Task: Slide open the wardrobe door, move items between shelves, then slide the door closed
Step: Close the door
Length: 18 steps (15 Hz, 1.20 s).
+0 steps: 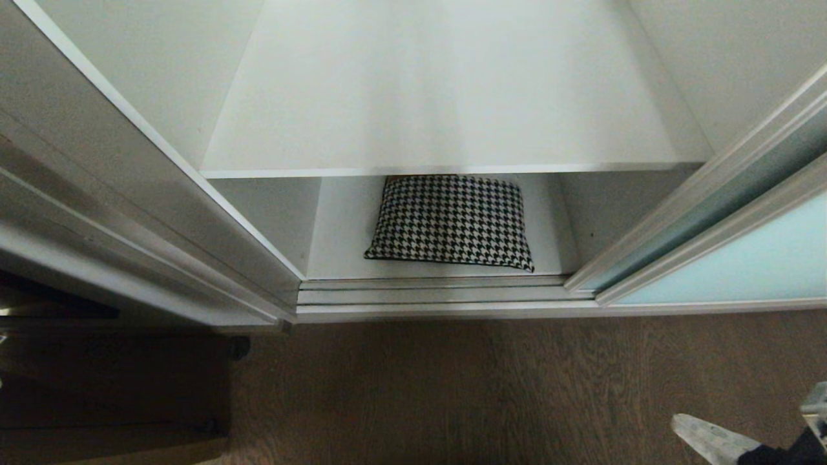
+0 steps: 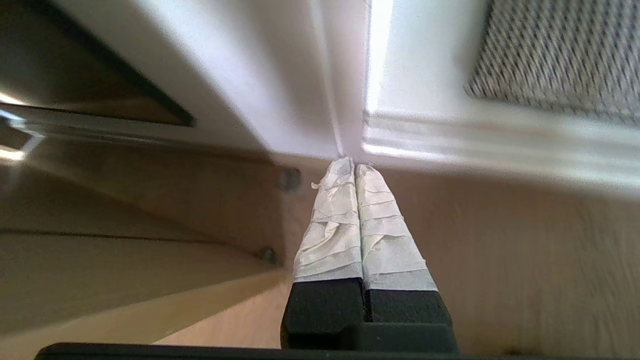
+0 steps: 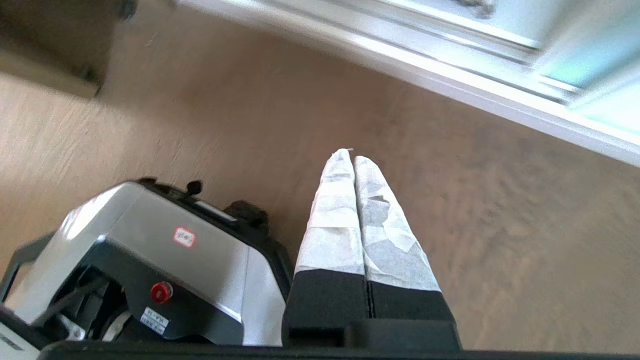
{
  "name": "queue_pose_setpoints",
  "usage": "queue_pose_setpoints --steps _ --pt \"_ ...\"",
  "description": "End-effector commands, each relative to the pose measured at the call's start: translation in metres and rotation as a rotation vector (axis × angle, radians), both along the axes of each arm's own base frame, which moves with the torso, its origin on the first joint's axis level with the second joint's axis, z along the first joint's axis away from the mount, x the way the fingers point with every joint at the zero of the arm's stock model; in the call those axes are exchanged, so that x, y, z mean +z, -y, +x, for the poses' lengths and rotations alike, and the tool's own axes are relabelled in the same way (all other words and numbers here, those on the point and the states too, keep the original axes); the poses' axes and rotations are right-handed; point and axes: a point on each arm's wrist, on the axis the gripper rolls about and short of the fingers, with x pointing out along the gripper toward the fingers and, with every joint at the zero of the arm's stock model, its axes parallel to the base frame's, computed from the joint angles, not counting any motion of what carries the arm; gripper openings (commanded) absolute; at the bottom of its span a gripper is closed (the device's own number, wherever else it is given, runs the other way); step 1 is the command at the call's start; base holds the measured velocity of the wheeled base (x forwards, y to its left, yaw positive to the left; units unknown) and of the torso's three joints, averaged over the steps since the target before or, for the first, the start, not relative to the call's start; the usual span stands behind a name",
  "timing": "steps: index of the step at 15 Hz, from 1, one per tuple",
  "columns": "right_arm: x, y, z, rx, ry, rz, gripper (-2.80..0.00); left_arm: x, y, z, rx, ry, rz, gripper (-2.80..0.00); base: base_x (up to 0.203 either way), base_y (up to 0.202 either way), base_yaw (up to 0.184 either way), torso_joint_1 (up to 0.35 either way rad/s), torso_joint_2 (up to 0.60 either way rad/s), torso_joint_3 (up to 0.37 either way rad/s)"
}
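The sliding wardrobe door [image 1: 756, 258], frosted aqua glass in a silvery frame, stands pushed to the right and the compartment is open. A black-and-white houndstooth bundle [image 1: 452, 223] [image 2: 560, 50] lies on the lower shelf [image 1: 342, 226], under the bare upper shelf [image 1: 452, 97]. My left gripper [image 2: 354, 167] is shut and empty, low over the floor, pointing at the wardrobe's bottom left corner, left of the bundle. My right gripper [image 3: 350, 156] [image 1: 685, 427] is shut and empty above the wooden floor, in front of the door.
The door's floor track [image 1: 433, 294] [image 3: 450, 75] runs along the wardrobe's front. An off-white side post [image 1: 129, 194] bounds the opening on the left, with dark brown furniture on castors [image 1: 110, 387] beside it. My own base [image 3: 150, 250] sits close to the right gripper.
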Motion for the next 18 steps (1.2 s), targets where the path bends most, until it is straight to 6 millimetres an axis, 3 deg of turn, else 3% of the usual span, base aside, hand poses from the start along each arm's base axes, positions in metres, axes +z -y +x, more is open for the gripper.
queue_pose_setpoints --steps 1,6,9,12,15,18 --pt "0.011 0.023 -0.023 -0.102 0.107 0.084 -2.8 0.0 -0.002 -0.017 0.062 0.081 -0.003 -2.8 0.0 0.0 0.0 0.0 0.0 0.0" --pt "0.002 0.039 -0.04 -0.191 0.134 0.116 -2.8 -0.014 0.0 -0.039 0.057 0.159 0.001 -2.8 0.0 0.0 0.0 0.0 0.0 0.0" --pt "0.002 0.041 -0.044 -0.196 0.13 0.174 -2.8 -0.046 0.003 -0.052 -0.089 0.149 0.009 -2.8 0.0 0.0 0.0 0.0 0.0 0.0" --pt "0.002 0.042 -0.047 -0.206 0.142 0.203 -2.8 -0.079 0.004 -0.064 -0.127 0.104 0.033 -2.8 0.0 0.0 0.0 0.0 0.0 0.0" --pt "0.002 0.043 -0.048 -0.214 0.146 0.206 -2.8 -0.124 0.004 -0.053 -0.163 -0.01 0.095 -2.8 0.0 0.0 0.0 0.0 0.0 0.0" --pt "-0.005 0.045 -0.052 -0.217 0.101 0.183 -2.8 -0.129 0.004 -0.05 -0.168 0.013 0.085 -2.8 0.0 0.0 0.0 0.0 0.0 0.0"
